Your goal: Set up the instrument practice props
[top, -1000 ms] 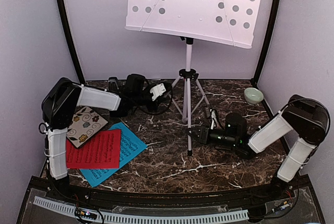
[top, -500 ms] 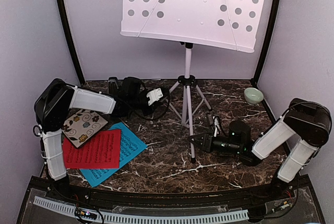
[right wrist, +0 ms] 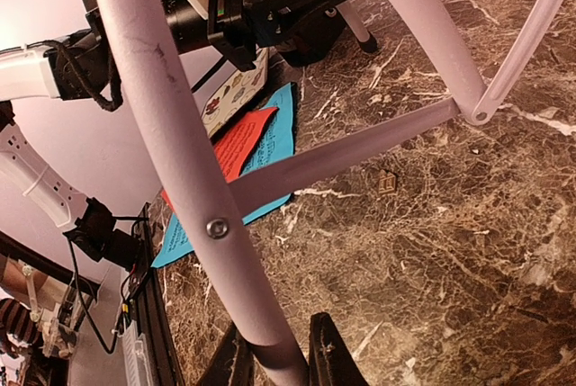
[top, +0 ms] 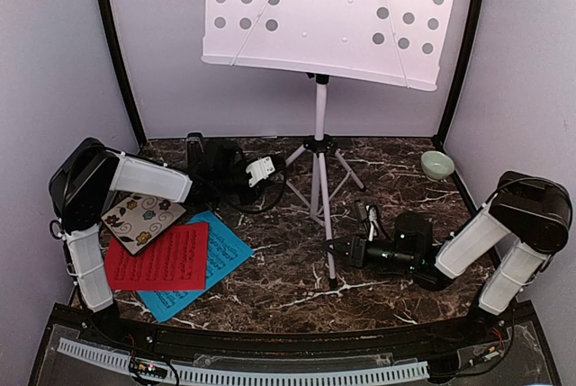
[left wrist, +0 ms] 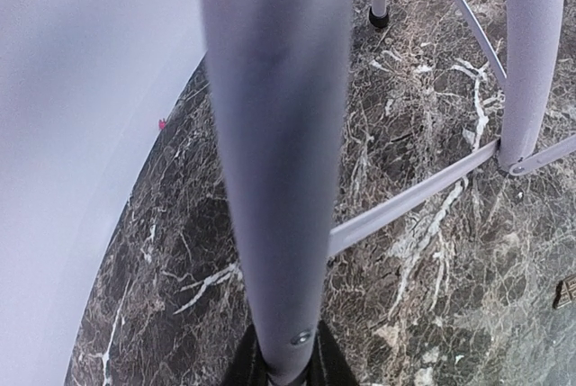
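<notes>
The white perforated music stand (top: 324,17) stands upright mid-table on its tripod. My left gripper (top: 270,168) is shut on its left leg (left wrist: 279,179), which fills the gap between the black jaws of that gripper (left wrist: 286,370). My right gripper (top: 338,249) is shut on the front leg (right wrist: 180,161), low near the foot, and shows in its own wrist view (right wrist: 274,357). The red sheet (top: 162,258) lies on the blue sheet (top: 219,255) at the near left. A small black metronome (top: 194,146) stands by the back wall, partly hidden by the left arm.
A floral tile (top: 139,218) lies beside the sheets under the left arm. A pale green bowl (top: 437,165) sits at the back right. The stand's third leg (top: 346,163) reaches toward the back right. Walls close in the table on three sides.
The stand's desk has shifted left. My left gripper drew its leg leftward and my right gripper pulled the front leg toward the near edge, spreading the tripod.
</notes>
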Controlling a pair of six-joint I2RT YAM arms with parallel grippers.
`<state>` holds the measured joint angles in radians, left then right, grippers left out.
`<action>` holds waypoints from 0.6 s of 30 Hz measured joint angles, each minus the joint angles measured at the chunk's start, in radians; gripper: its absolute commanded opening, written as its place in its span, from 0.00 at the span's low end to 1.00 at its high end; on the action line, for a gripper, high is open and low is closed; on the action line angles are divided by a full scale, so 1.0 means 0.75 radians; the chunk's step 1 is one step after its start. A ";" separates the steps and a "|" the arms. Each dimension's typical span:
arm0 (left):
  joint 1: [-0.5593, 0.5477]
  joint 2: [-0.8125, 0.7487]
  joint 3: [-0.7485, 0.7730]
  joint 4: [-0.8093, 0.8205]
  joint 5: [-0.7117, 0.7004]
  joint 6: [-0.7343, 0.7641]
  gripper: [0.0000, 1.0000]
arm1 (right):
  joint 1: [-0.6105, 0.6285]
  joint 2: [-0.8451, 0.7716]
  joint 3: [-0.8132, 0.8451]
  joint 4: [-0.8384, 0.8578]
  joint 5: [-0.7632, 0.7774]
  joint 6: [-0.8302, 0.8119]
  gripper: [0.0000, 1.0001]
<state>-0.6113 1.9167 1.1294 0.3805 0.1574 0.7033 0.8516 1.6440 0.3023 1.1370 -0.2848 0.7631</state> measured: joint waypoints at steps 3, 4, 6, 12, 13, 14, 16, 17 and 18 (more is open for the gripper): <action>-0.004 -0.018 -0.036 0.024 -0.022 -0.016 0.00 | 0.007 -0.001 -0.006 0.002 -0.003 0.001 0.03; -0.006 -0.021 -0.041 0.030 -0.030 -0.022 0.01 | 0.010 -0.001 -0.006 0.002 -0.003 0.001 0.04; -0.009 -0.021 -0.044 0.035 -0.037 -0.032 0.05 | 0.020 -0.001 0.000 -0.007 0.001 -0.002 0.07; -0.014 -0.022 -0.044 0.034 -0.055 -0.053 0.26 | 0.066 -0.001 0.053 -0.078 0.037 -0.008 0.21; -0.014 -0.022 -0.043 0.032 -0.059 -0.061 0.32 | 0.069 -0.001 0.058 -0.087 0.042 -0.008 0.25; -0.014 -0.023 -0.043 0.013 -0.071 -0.069 0.38 | 0.069 -0.003 0.060 -0.096 0.048 -0.002 0.31; -0.009 -0.023 -0.044 -0.029 -0.093 -0.094 0.50 | 0.070 -0.014 0.061 -0.117 0.058 0.024 0.41; -0.006 -0.024 -0.044 -0.051 -0.100 -0.111 0.55 | 0.070 -0.024 0.060 -0.135 0.067 0.033 0.45; -0.004 -0.026 -0.046 -0.062 -0.109 -0.127 0.59 | 0.070 -0.042 0.060 -0.164 0.081 0.051 0.49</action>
<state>-0.6144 1.8969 1.0946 0.3340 0.0753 0.6079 0.9043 1.6123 0.3473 1.0142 -0.2241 0.8013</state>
